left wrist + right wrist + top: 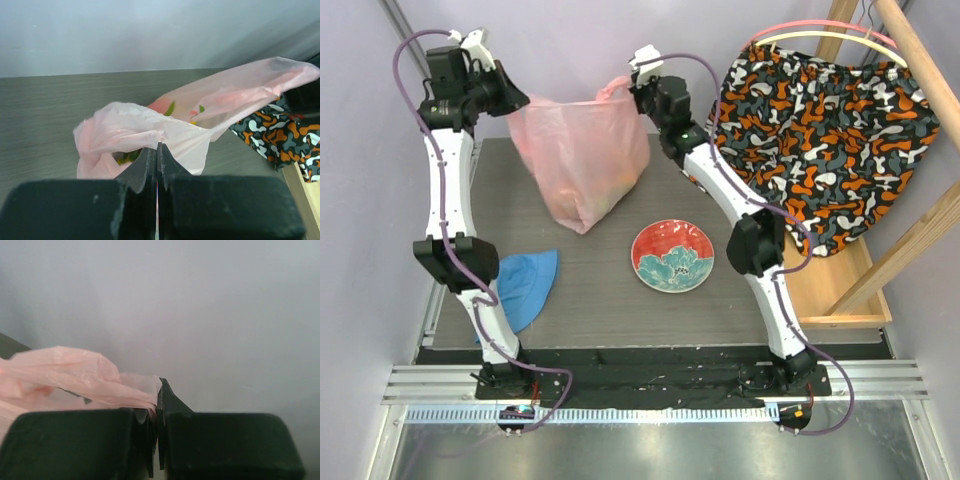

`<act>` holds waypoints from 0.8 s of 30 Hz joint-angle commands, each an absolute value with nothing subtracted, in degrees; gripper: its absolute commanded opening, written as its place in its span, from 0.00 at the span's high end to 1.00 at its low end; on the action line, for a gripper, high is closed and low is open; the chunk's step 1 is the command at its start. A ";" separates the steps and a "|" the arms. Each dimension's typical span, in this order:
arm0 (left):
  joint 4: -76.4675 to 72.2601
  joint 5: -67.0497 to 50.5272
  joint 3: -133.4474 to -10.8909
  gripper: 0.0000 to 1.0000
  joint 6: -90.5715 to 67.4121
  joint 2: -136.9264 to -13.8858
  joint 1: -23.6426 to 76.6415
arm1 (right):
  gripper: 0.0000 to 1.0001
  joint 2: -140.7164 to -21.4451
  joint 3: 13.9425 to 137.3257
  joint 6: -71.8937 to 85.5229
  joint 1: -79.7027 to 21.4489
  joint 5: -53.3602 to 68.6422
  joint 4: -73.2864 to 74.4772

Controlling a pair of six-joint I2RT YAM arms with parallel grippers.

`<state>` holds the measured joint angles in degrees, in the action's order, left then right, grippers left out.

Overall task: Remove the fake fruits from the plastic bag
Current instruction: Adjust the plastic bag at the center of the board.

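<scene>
Bag [585, 160] is held up between both grippers over the far part of the table [600, 300]. Left gripper [157, 150] is clamped on its left rim, right gripper [155, 396] is clamped on its right rim. Fruits [170, 108] are seen faintly inside the bag. Plate [672, 256] and hat [525, 285] are laid nearer, apart from it

Top external camera: fixed high above and behind the arm bases, facing down and forward. It is a wide, distant view covering the whole counter [600, 300].

Left wrist camera: mounted just behind the left gripper [157, 150], sighting along its fingers low across the counter. It is very close to the plastic bag [125, 130], with the patterned cloth [280, 135] at the right edge.

Right wrist camera: mounted behind the right gripper [156, 395], facing a blank wall [225, 315] at close range, with bag film at lower left.

Shared: the plastic bag appears in all three views; the patterned cloth in the top and left wrist views.
</scene>
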<state>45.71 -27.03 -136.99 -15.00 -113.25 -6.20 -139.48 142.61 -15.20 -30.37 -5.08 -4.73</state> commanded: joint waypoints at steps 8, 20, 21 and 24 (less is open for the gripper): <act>52.45 -40.51 -125.43 1.00 -11.35 -103.28 -6.77 | 0.99 -104.88 109.37 -3.27 -29.09 7.72 15.36; 55.55 -36.92 -129.25 1.00 -7.82 -116.26 -6.42 | 0.99 -120.82 121.32 -1.94 -27.43 8.70 18.73; 55.37 -34.83 -132.94 1.00 -7.74 -118.63 -6.59 | 0.99 -123.72 124.77 -0.45 -26.55 7.66 18.29; 52.05 -30.35 -146.31 1.00 -8.61 -126.99 -8.08 | 0.99 -136.81 144.17 2.89 -25.67 4.58 17.05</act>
